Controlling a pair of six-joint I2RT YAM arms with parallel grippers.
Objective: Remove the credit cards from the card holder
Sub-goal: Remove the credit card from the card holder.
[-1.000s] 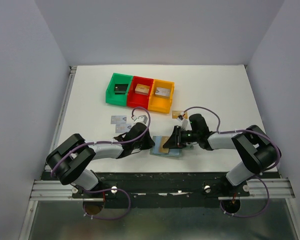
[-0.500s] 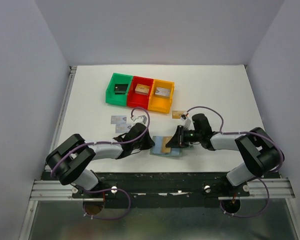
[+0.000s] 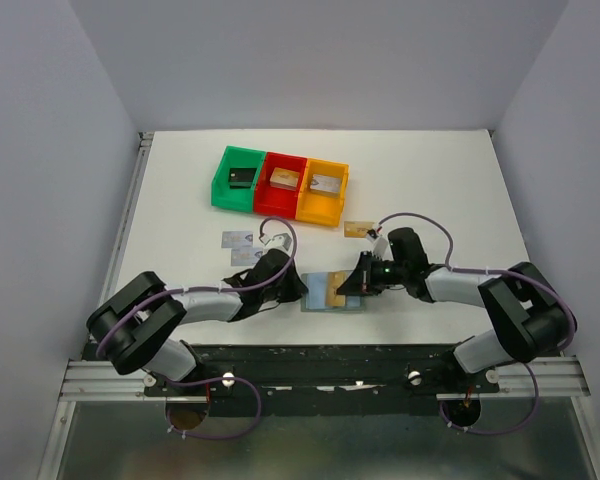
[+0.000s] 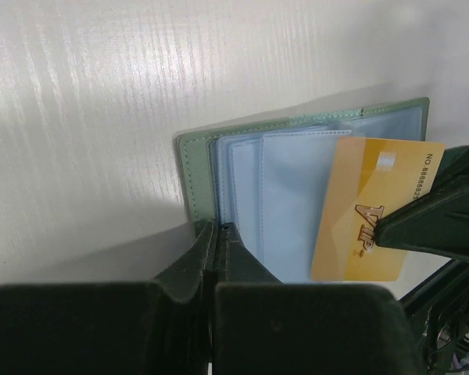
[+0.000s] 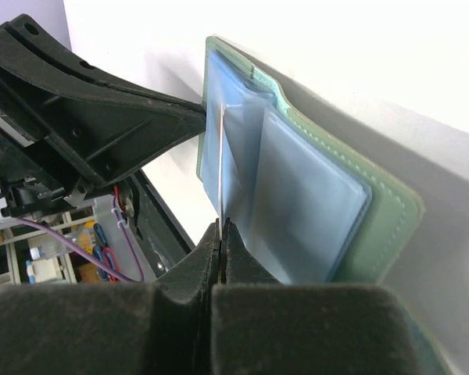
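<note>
Gold card [image 4: 367,211] drawn rightward, right tool [image 3: 360,282] retreating

The card holder [image 4: 189,176] is matt stitched leatherette with smooth plastic pockets [image 4: 289,203]; the credit card [image 4: 371,215] is glossy.

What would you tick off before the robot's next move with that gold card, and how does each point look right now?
1. Right gripper shut on the gold card: ok.
2. Left gripper clamping the card holder by its green edge: ok.
3. Card holder lying open on the table: ok.
4. Card fully free of the blue pockets: cannot tell; it overlaps one.
5. More cards left inside: cannot tell.
</note>
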